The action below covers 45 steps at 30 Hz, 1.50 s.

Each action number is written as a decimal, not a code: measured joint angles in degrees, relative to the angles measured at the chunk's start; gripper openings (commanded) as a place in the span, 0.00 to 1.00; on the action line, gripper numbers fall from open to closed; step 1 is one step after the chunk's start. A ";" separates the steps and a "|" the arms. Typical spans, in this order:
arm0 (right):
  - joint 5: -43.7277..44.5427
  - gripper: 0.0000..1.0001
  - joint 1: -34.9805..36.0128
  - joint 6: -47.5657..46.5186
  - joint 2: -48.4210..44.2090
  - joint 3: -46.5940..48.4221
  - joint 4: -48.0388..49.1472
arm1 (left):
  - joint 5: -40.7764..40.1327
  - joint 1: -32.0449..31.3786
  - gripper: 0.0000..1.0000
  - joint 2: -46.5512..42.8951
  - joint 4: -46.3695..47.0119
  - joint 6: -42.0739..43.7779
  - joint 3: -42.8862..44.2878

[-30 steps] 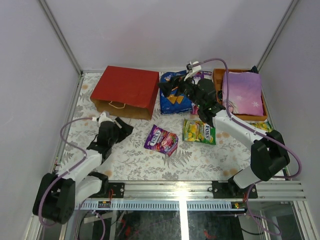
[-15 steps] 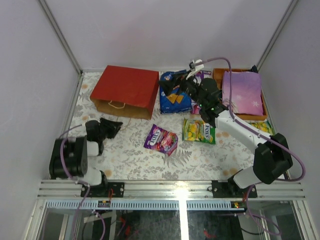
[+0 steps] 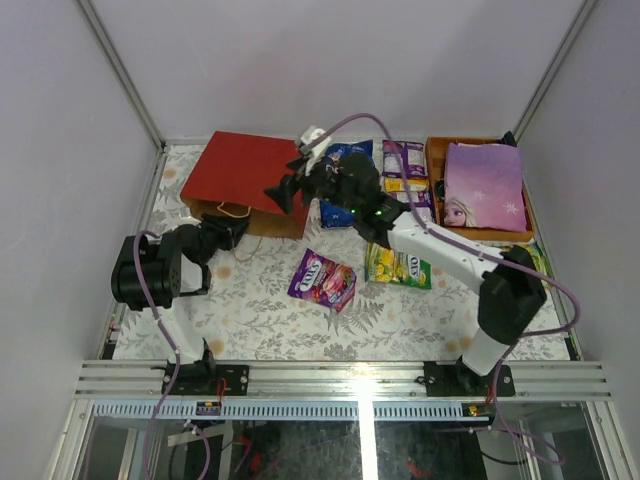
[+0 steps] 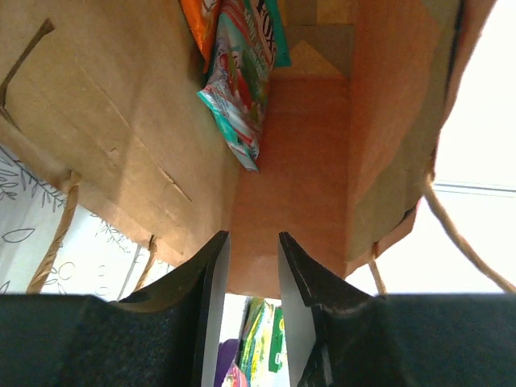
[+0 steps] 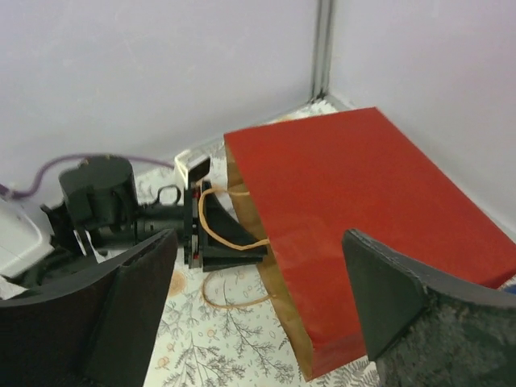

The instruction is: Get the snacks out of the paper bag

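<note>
Both arms have converged on the paper bag (image 3: 245, 172) at the tabletop's (image 3: 260, 320) far-left corner. Left end effector (image 4: 254, 242) narrowly parted at its mouth, grip uncertain; right end effector (image 5: 258, 242) wide open, empty, above. Risk: pressing the bag flat traps the teal packet (image 4: 242, 72) inside.

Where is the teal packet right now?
The teal packet sits deep inside the paper bag, upper left in the left wrist view, against the brown wall beside an orange packet, ahead of the left gripper.
</note>
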 measured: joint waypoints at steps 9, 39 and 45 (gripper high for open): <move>-1.70 0.74 5.99 -10.73 20.65 20.02 -12.85 | -0.17 0.00 0.29 0.57 0.94 -1.01 0.24; -5.68 0.00 8.96 -12.96 42.03 45.79 -28.02 | 0.15 2.62 0.28 5.03 4.15 -3.04 0.44; -4.35 0.00 8.96 -12.79 40.68 45.75 -27.98 | -1.16 1.66 0.34 5.03 4.04 -3.69 2.84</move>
